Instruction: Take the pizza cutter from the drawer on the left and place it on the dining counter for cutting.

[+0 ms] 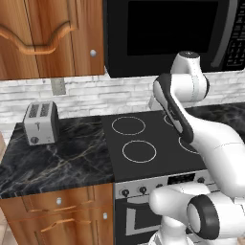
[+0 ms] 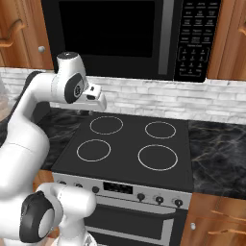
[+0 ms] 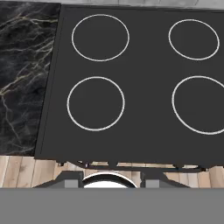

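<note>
The drawer (image 1: 43,203) is a brown wooden front with a small round silver knob, under the black marble worktop (image 1: 57,158) at the lower left, and it is closed. The pizza cutter is hidden. The dining counter is out of view. My gripper (image 2: 91,111) hangs above the front left of the black stovetop (image 2: 125,144), pointing down. In the hand view my gripper (image 3: 113,182) has its two tips apart at the bottom edge, open, with nothing between them.
A silver toaster (image 1: 41,122) stands on the worktop left of the stove. A black microwave (image 2: 125,36) hangs above the stovetop. Upper wooden cabinets (image 1: 48,38) flank it. My white arm (image 1: 206,139) crosses the right of the stove.
</note>
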You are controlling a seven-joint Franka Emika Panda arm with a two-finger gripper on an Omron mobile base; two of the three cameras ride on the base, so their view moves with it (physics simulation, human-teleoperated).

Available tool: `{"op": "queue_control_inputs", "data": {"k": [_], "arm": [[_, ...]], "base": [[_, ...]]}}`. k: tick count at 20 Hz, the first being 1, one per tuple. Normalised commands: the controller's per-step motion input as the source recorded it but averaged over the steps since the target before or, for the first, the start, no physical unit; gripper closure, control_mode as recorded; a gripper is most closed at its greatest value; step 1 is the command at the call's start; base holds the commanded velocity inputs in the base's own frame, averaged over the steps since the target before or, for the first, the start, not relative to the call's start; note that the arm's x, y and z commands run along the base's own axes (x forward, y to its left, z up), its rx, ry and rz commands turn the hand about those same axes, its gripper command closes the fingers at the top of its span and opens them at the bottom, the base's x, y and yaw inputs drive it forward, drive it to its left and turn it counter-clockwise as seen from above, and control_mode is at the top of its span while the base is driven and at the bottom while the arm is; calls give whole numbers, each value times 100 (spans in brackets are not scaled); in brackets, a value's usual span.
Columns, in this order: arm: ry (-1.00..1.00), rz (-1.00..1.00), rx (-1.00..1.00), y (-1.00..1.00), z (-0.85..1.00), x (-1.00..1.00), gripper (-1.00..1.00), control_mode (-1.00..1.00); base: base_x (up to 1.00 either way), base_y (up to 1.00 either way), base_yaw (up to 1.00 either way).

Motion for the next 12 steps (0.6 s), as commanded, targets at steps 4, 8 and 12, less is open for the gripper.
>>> {"op": "queue_control_inputs", "data": {"k": [4, 8, 12], "arm": [[0, 0, 0, 8, 0, -51, -100, -100], [-3, 0, 0, 41, -10, -89, -100, -100], [0, 0, -6, 89, -9, -62, -100, -100]], "base": [[0, 0, 0], [0, 0, 0], [0, 0, 0]]}}
